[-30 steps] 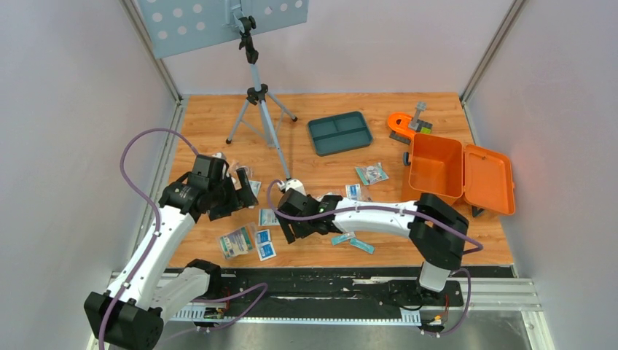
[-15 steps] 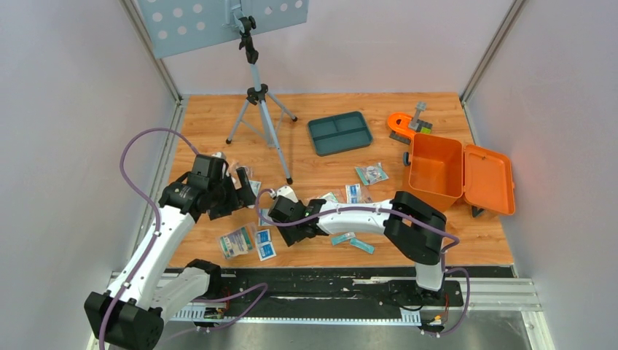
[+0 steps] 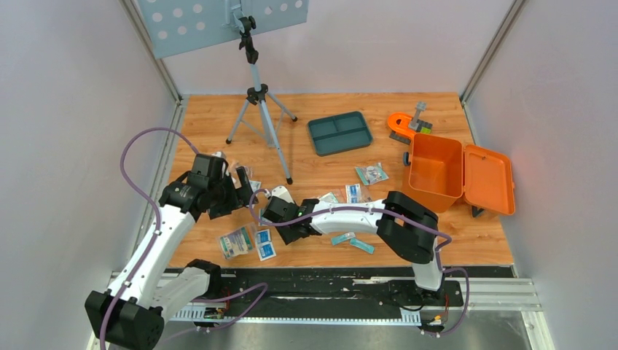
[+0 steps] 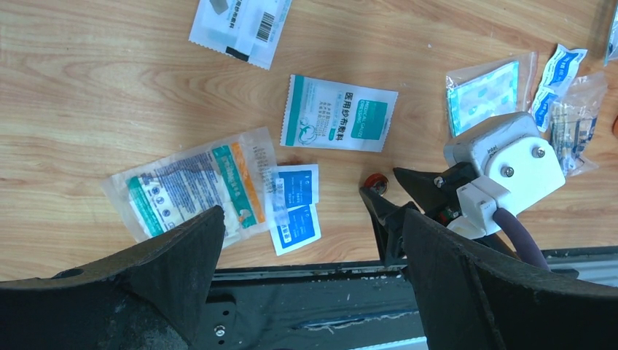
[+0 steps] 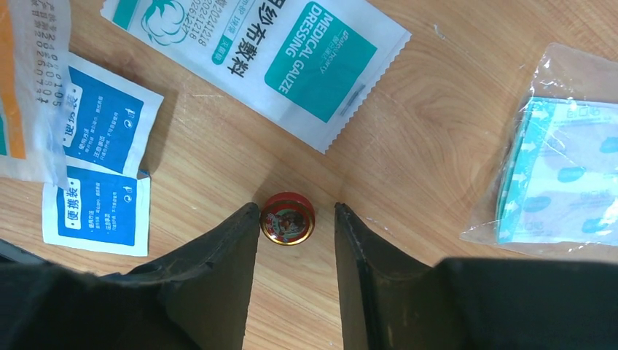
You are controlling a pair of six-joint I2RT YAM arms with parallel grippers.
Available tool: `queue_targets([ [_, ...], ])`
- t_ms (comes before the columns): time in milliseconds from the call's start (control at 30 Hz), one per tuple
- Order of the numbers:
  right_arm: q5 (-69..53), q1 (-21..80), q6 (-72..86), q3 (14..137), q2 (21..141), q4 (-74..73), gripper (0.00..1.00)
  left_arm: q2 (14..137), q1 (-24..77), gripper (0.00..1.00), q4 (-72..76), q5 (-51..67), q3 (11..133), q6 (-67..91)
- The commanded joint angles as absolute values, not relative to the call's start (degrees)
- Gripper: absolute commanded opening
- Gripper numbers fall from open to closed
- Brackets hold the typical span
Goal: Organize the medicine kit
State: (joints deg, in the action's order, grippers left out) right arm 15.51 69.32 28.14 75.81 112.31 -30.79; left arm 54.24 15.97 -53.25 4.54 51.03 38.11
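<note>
Right claw (image 5: 296,210): released, jaws parted either side of a small round red tin (image 5: 288,219) on the wooden table (image 5: 408,146), not clamped on it. Left claw (image 4: 312,219): spread wide, empty, above blue-and-white paper sachets (image 4: 295,186). The orange rectangular plastic medicine kit (image 3: 436,168) stands lid-open at the table's right side, well apart.

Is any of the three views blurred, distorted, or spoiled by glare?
Top external: sharp, evenly lit, walls lean outward from lens distortion. Left wrist: gauze packet print readable, no glare. Right wrist: tin sharp, mild sheen on the plastic bag.
</note>
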Motion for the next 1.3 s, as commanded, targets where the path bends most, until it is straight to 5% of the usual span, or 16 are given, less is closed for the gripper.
queue_targets([
  [0,15.46,69.96,27.19,77.32,112.21,-32.26,0.41,54.67,15.81,1.0,-50.71,5.94,51.13,37.18],
  [467,15.45,69.96,28.54,77.15,110.3,-33.2,0.3,55.32,15.79,1.0,-50.33,5.72,51.56,36.88],
  [1267,16.3,57.65,24.92,79.43,102.42,-35.99,0.31,57.57,15.73,1.0,-48.98,6.73,50.66,35.67],
])
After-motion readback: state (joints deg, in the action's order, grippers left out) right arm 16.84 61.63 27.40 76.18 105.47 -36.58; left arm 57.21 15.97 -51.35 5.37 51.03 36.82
